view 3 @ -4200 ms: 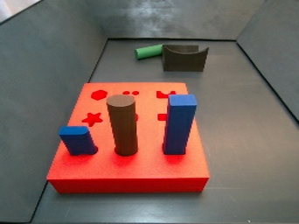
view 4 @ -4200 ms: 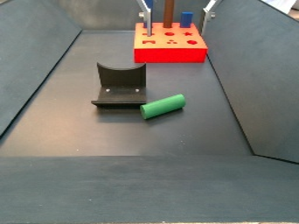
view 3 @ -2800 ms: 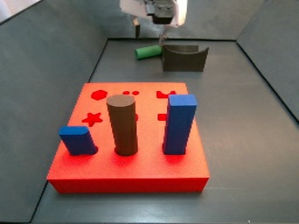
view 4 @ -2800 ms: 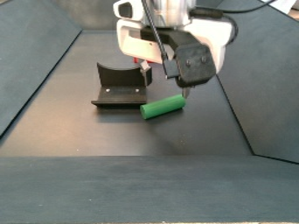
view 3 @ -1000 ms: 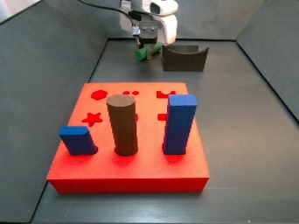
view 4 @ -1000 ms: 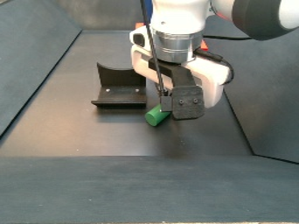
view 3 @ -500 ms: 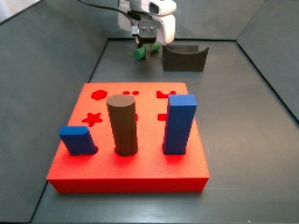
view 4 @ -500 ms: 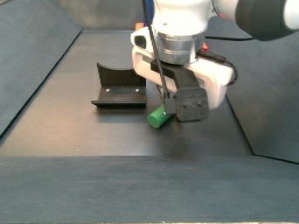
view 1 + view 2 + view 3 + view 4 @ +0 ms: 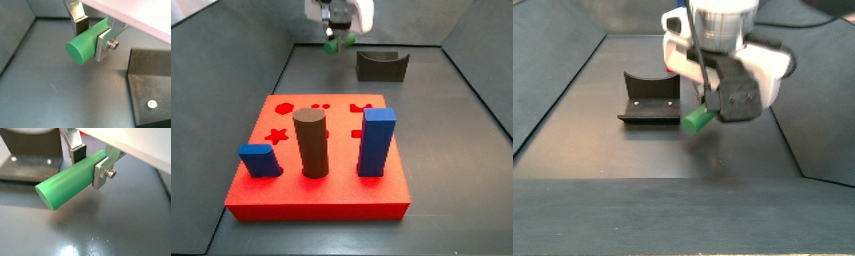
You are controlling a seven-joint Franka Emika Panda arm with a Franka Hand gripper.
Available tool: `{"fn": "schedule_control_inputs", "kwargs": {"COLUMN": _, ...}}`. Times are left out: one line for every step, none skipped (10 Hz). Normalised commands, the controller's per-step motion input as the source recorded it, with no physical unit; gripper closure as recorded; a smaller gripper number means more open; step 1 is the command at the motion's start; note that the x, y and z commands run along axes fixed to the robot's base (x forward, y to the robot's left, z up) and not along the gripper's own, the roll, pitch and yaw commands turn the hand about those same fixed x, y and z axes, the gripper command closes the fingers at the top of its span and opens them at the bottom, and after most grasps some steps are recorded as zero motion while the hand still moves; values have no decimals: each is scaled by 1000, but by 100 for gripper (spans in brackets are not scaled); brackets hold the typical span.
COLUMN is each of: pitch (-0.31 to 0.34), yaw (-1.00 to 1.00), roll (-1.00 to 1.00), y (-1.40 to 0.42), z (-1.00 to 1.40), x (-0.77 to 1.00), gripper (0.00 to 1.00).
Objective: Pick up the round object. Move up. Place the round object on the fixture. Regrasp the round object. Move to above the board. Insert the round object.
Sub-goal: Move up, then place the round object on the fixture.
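Now, going left to right in a side view, the fixture (image 9: 649, 97) sits on the dark floor, and just right of it the gripper (image 9: 704, 106) hangs above the floor with the round object (image 9: 698, 120) in its jaws. In both wrist views the silver fingers (image 9: 105, 44) are closed on the green peg (image 9: 70, 181), pressing its two sides around the middle while both ends jut out free, clear of the floor. In a side view the gripper (image 9: 337, 38) is at the far end, left of the fixture (image 9: 382, 66), with the red board (image 9: 318, 198) well apart, near the camera, carrying a blue block (image 9: 259, 160), a brown cylinder (image 9: 311, 143) and a tall blue block (image 9: 376, 141).
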Motion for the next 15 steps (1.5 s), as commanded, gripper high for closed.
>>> {"fn": "schedule_control_inputs", "kwargs": {"pitch": 60, "yaw": -14, "roll": 46, "y": 0, "z": 169, "x": -22, "gripper": 100}}
{"fn": "schedule_control_inputs", "kwargs": {"pitch": 0, "yaw": 0, "roll": 0, "y": 0, "z": 1000, "x": 0, "gripper": 100}}
{"fn": "schedule_control_inputs", "kwargs": {"pitch": 16, "yaw": 0, "roll": 0, "y": -1, "z": 1000, "x": -4, "gripper": 100}}
{"fn": "schedule_control_inputs", "kwargs": {"pitch": 27, "yaw": 0, "roll": 3, "y": 0, "z": 1000, "x": -12, "gripper": 100}}
{"fn": "schedule_control_inputs", "kwargs": {"pitch": 33, "yaw": -3, "roll": 21, "y": 1, "z": 1000, "x": -17, "gripper": 100}}
{"fn": "schedule_control_inputs", "kwargs": {"pitch": 38, "yaw": -7, "roll": 36, "y": 2, "z": 1000, "x": -21, "gripper": 100}}
{"fn": "schedule_control_inputs", "kwargs": {"pitch": 51, "yaw": -9, "roll": 54, "y": 3, "z": 1000, "x": -23, "gripper": 100}}
{"fn": "schedule_control_inputs", "kwargs": {"pitch": 57, "yaw": -8, "roll": 62, "y": 2, "z": 1000, "x": -26, "gripper": 100}}
{"fn": "schedule_control_inputs", "kwargs": {"pitch": 69, "yaw": -4, "roll": 83, "y": 3, "z": 1000, "x": -28, "gripper": 100}}
{"fn": "schedule_control_inputs", "kwargs": {"pitch": 77, "yaw": 2, "roll": 91, "y": 1, "z": 862, "x": -24, "gripper": 100}}
{"fn": "schedule_control_inputs", "kwargs": {"pitch": 85, "yaw": 8, "roll": 100, "y": -1, "z": 706, "x": -17, "gripper": 100}}
{"fn": "schedule_control_inputs", "kwargs": {"pitch": 90, "yaw": 13, "roll": 102, "y": -2, "z": 606, "x": -12, "gripper": 100}}
{"fn": "schedule_control_inputs", "kwargs": {"pitch": 100, "yaw": 17, "roll": 93, "y": -3, "z": 400, "x": -2, "gripper": 100}}
{"fn": "schedule_control_inputs", "kwargs": {"pitch": 105, "yaw": 14, "roll": 76, "y": 1, "z": 243, "x": 7, "gripper": 100}}
{"fn": "schedule_control_inputs", "kwargs": {"pitch": 72, "yaw": 1000, "roll": 38, "y": -1000, "z": 415, "x": 851, "gripper": 100}}
